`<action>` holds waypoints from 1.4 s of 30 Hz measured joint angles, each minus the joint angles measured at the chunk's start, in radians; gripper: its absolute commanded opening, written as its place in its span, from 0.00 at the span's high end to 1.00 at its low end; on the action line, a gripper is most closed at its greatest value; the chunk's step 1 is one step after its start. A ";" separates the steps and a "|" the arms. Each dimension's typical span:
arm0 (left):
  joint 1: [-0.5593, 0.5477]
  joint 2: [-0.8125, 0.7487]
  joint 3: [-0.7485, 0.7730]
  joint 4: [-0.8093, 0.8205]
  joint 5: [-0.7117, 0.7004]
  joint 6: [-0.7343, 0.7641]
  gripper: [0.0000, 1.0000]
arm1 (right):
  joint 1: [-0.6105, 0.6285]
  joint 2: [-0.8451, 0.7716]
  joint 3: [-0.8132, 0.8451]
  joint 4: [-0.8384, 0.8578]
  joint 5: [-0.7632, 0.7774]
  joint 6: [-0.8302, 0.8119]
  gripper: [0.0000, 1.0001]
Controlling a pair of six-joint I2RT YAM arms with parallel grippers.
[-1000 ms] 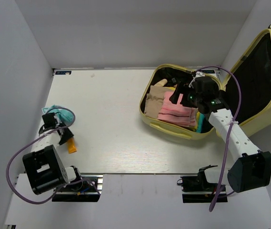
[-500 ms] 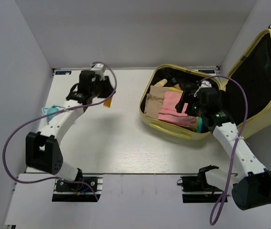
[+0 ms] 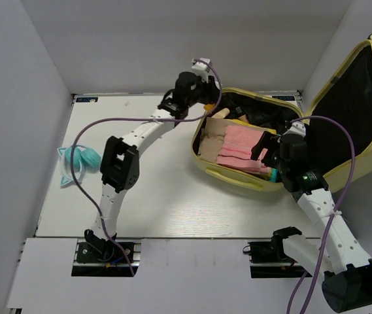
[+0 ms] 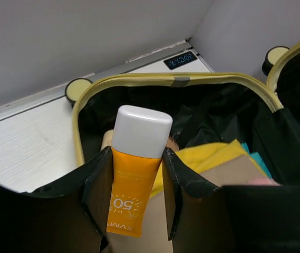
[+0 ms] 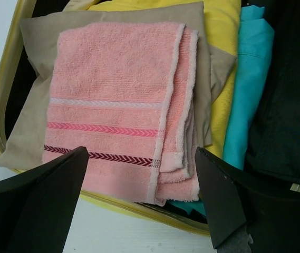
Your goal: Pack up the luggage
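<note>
The white, finely grained table (image 3: pixel 146 196) has wide bare room from its near edge to the middle. At 9 o'clock on it lies a small, soft teal bundle (image 3: pixel 81 159). At 2 o'clock rests the luggage (image 3: pixel 233 176), a pale yellow hard shell with rounded corners and black fabric lining. Its lid stands open toward 3 o'clock, near the side wall.

The right gripper (image 5: pixel 142 153) hangs over the near rim of the luggage, its jaws spread wide and holding nothing. Under it, a folded pink terry towel (image 5: pixel 121 100) with dark red woven stripes lies on a flat beige cloth (image 5: pixel 31 126). A yellow cloth (image 5: pixel 221 31) and a teal cloth (image 5: pixel 247 79) lie beside it toward 3 o'clock.

Farther, at the 11 o'clock corner of the luggage, the left gripper (image 4: pixel 137 158) clenches a smooth orange tube (image 4: pixel 131 184) with a white rounded cap. The cap points toward the black lining. Round cream wheels (image 4: pixel 78 88) stick out at the far edge, close to the back wall.
</note>
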 measured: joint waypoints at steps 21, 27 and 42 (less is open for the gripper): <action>-0.135 0.198 0.003 0.324 -0.445 -0.082 0.00 | 0.000 0.002 0.000 -0.002 -0.047 -0.011 0.12; -0.096 -0.138 -0.174 -0.044 -0.475 0.009 0.00 | 0.000 0.022 0.013 -0.034 -0.059 -0.054 0.12; 0.690 -0.759 -0.898 -0.872 -0.619 -0.200 0.00 | 0.000 0.195 0.117 -0.112 -0.090 -0.158 0.11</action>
